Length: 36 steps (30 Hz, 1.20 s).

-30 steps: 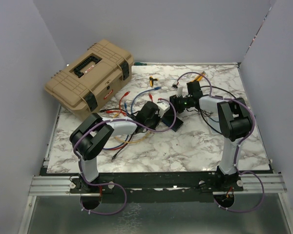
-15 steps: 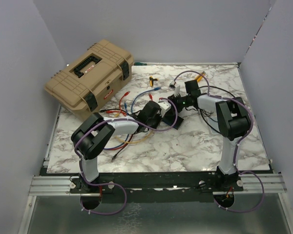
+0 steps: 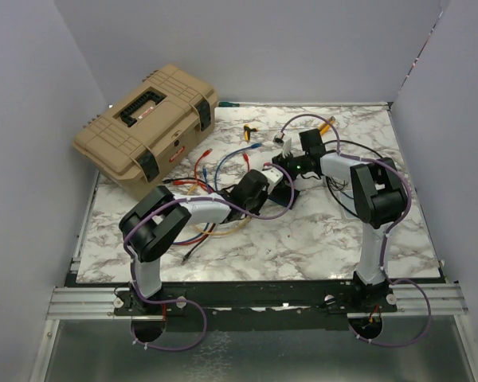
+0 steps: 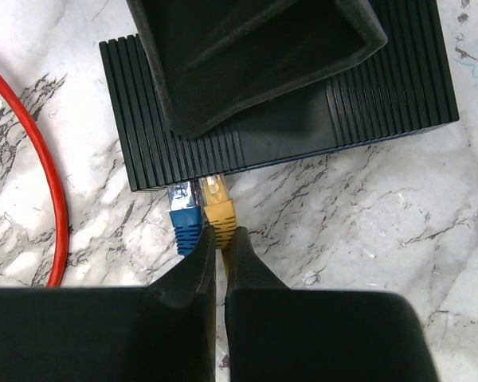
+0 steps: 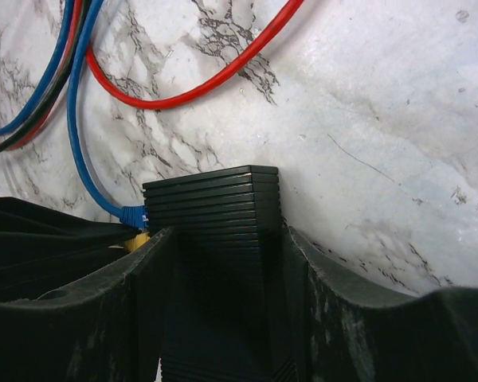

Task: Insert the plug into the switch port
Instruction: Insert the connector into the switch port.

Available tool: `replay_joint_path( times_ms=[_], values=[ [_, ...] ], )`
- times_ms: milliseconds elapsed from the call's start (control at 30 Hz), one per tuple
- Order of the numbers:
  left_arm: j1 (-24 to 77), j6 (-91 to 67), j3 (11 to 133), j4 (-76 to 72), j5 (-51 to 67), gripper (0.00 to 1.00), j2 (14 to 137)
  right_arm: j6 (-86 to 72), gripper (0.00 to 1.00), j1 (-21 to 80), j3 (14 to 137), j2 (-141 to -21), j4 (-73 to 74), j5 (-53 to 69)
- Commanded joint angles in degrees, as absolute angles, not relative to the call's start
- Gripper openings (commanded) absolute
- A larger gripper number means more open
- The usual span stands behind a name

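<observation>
The switch point(image 4: 382, 95) is a flat black ribbed box lying on the marble table; its port edge faces my left wrist camera. A blue plug point(image 4: 185, 219) sits in one port. Right beside it, the yellow plug point(image 4: 219, 208) has its tip at the neighbouring switch port. My left gripper point(image 4: 221, 240) is shut on the yellow plug's cable just behind its boot. My right gripper point(image 5: 227, 239) clamps the box point(image 5: 215, 199) across its width from the far side. In the top view both grippers point(image 3: 275, 185) point(image 3: 291, 167) meet at mid-table and partly hide the box.
A tan toolbox point(image 3: 147, 127) stands at the back left. Loose red, blue and black cables point(image 3: 215, 167) lie between it and the grippers. A red cable point(image 4: 44, 159) curves left of the box. A small yellow-black tool point(image 3: 249, 130) lies further back.
My left gripper has moved only slightly, still up against the box, partly covering it in the top view. The right gripper shifted slightly back and left with the box.
</observation>
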<state>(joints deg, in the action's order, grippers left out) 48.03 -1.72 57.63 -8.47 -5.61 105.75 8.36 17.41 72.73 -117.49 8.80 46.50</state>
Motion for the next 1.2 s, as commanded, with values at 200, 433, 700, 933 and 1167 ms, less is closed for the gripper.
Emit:
replay_joint_path(
  times_ms=[200, 433, 700, 933, 1167],
  values=[
    [48.0, -3.7, 62.4, -30.4, -7.7, 0.0, 106.6, 6.9, 0.55, 24.1, 70.4, -120.8, 21.5, 53.4],
    [50.2, -3.6, 57.8, -24.9, -10.6, 0.1, 104.3, 2.4, 0.55, 22.0, 69.1, -119.5, 17.9, 41.9],
    [51.3, -5.3, 55.7, -16.1, -14.0, 0.38, 100.1, 3.1, 0.55, 21.8, 70.5, -120.6, 19.4, 36.5],
    [52.5, -9.2, 57.7, -7.4, -18.1, 0.47, 98.1, 3.3, 0.55, 21.8, 71.3, -121.4, 20.1, 33.8],
    [52.7, -15.1, 56.8, -0.3, -17.8, 0.44, 95.4, 3.2, 0.55, 21.7, 70.9, -120.9, 19.6, 33.7]
  ],
)
